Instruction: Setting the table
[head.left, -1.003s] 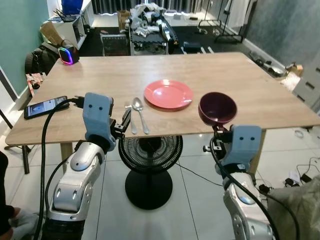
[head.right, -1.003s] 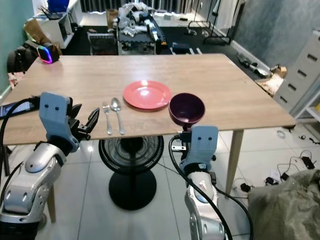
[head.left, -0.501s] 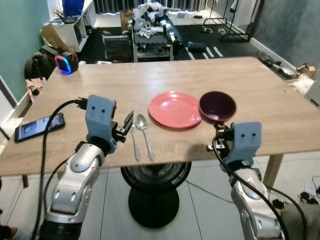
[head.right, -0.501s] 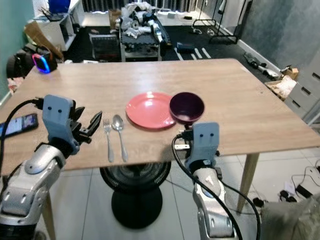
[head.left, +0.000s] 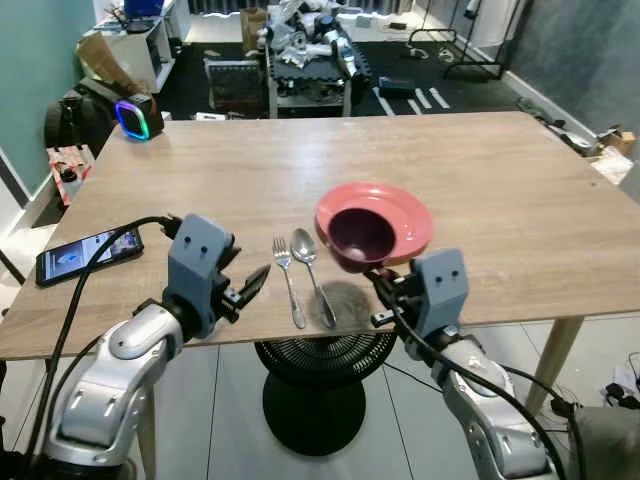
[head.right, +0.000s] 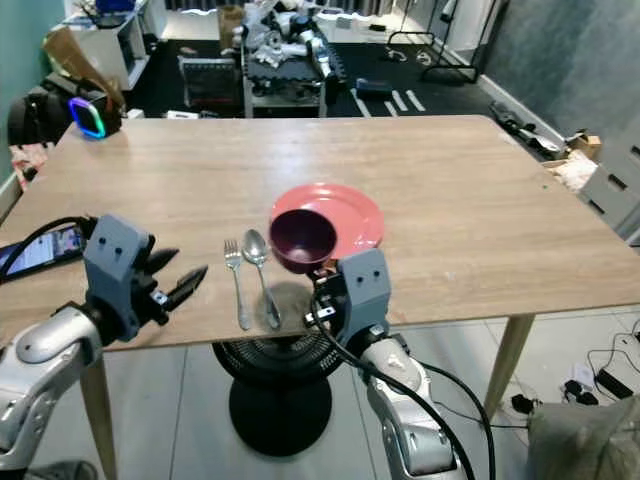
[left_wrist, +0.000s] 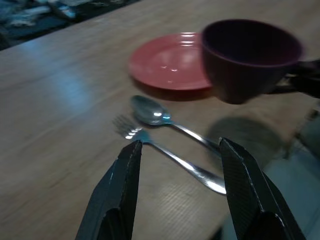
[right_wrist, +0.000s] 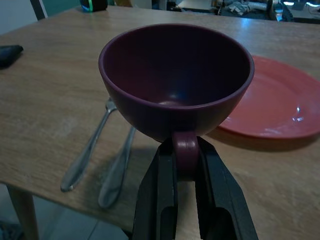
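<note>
**Bowl held above table, near plate**

Bowl (right_wrist: 175, 80), dark purple, is clamped by its handle between the right gripper (right_wrist: 186, 152) fingers, raised above the wooden table (head.left: 520, 190) at the red plate's (head.left: 405, 210) near edge. Fork (head.left: 288, 283) and spoon (head.left: 312, 270) lie just left. Left gripper (left_wrist: 177, 167) hovers with fingers spread, empty.

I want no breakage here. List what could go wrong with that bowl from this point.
1. The right pincer holds the bowl only by its small handle, in the air; it could tip or slip out.
2. The bowl hangs near the table edge, partly over the spoon; lowered here, it might land on the spoon, not the plate.
3. The left pincer, open, sits close to the fork and could nudge it.
</note>
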